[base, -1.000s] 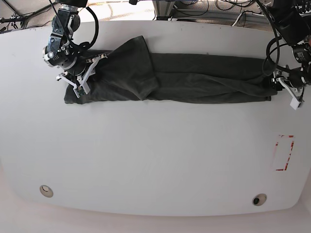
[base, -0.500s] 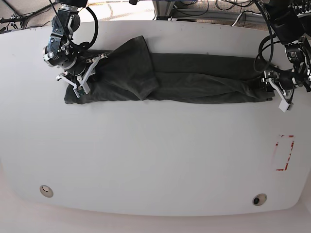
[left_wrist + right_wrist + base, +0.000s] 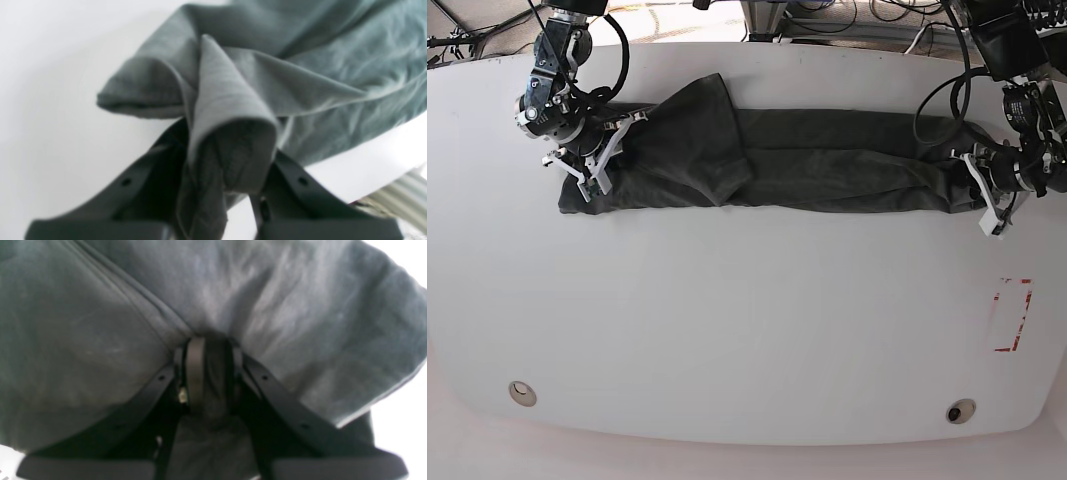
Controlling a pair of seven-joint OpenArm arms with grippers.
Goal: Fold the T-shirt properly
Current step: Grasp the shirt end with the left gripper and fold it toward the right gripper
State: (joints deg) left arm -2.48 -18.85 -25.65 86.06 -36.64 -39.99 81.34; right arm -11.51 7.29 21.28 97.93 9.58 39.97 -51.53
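Observation:
The dark grey T-shirt (image 3: 827, 165) lies as a long narrow band across the far half of the white table (image 3: 747, 330), with one sleeve flap folded over near its left end. At the band's left end my right gripper (image 3: 592, 170) is shut on the cloth. In the right wrist view the right gripper (image 3: 208, 350) pinches a fold of the T-shirt (image 3: 100, 323). My left gripper (image 3: 974, 185) is at the band's right end. In the left wrist view the left gripper (image 3: 230, 156) holds a bunched corner of the T-shirt (image 3: 300, 50) between its fingers.
A red-outlined rectangle (image 3: 1010, 315) is marked on the table at the right. Two round holes (image 3: 522, 393) (image 3: 960, 411) sit near the front edge. Cables (image 3: 847, 15) run behind the table's far edge.
My left gripper moved left onto the shirt's right end and closed on it, bunching that end. The right gripper and the left end have not moved.

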